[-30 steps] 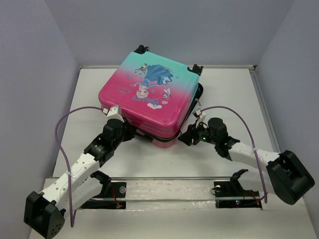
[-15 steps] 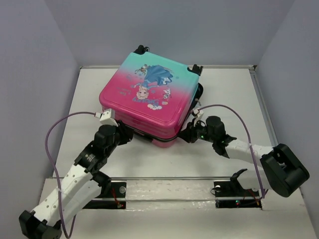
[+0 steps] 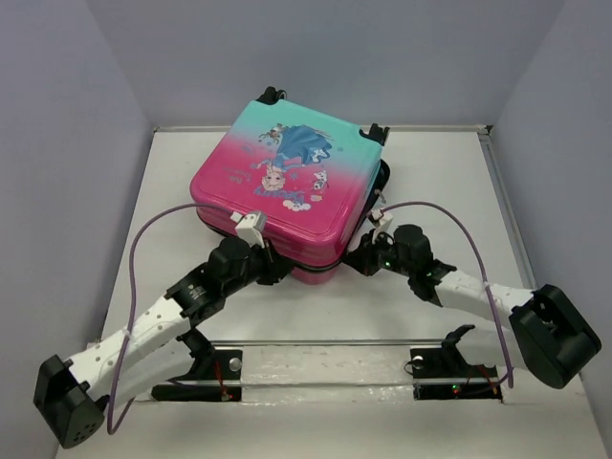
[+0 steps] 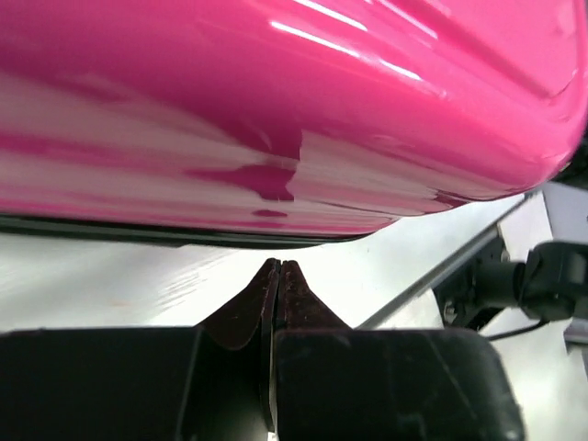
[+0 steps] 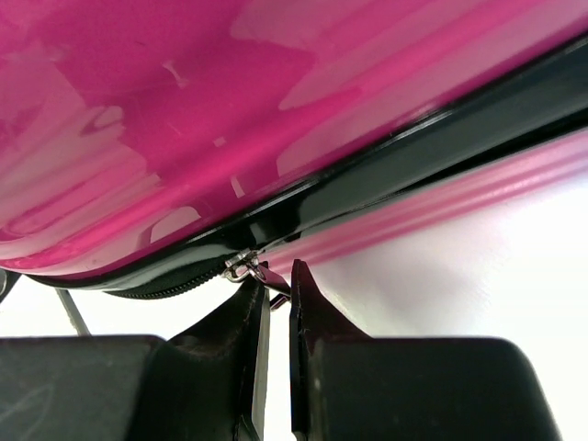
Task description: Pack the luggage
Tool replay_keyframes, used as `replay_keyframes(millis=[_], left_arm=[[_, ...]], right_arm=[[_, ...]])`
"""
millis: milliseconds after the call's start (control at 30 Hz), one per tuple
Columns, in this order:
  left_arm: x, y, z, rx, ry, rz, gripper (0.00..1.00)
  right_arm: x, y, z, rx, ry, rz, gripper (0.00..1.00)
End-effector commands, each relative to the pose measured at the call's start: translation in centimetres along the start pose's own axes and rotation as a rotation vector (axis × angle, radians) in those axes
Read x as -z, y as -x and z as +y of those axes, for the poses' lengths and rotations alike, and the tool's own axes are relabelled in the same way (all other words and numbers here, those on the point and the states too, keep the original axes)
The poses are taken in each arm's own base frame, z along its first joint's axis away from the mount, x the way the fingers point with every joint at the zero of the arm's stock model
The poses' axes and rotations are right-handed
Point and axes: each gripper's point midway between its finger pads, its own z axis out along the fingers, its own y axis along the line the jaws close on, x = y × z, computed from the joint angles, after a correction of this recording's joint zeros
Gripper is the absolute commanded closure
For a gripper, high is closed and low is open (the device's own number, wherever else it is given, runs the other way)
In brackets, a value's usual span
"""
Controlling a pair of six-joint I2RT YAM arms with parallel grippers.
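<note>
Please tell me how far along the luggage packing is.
Done: the luggage lid lies down over its base. In hand: the right gripper pinches the zipper pull at the near seam; the left gripper, shut and empty, sits by the front edge. Left: zipping the seam shut.

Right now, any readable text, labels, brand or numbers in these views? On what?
No text can be read in any view.
On the lid of the luggage: what looks like small lettering beside the cartoon print, too small and blurred to read.
On the zipper pull: no marking can be made out.
Both wrist views show plain pink shell with no text.
</note>
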Motion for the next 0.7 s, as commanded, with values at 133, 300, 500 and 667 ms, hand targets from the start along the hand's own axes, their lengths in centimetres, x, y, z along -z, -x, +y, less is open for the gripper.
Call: replay_keyframes(millis=[133,300,500,667], left_arm=[[-2.9,1.6,-6.0,-0.083,-0.194,-0.019,0.90],[-4.1,3.5,-6.2,-0.088,-0.157,-0.083,0.90],[-6.1,6.0,-7.6,-0.094,-0.151,-0.145,0.90],[-7.6,8.0,-9.7,-0.107,-0.182,-0.169,0.90]], right_arm=[[0.9,0.5,0.4,-0.008,-0.082,0.006,0.93],[1.7,-0.6,1.9,-0.009,-0.069,0.051,0.93],[2.1,-3.6,5.5,-0.005,-0.072,0.141,0.93],[1.4,-4.7,9.8,-0.024,-0.083,0.136,0.93]])
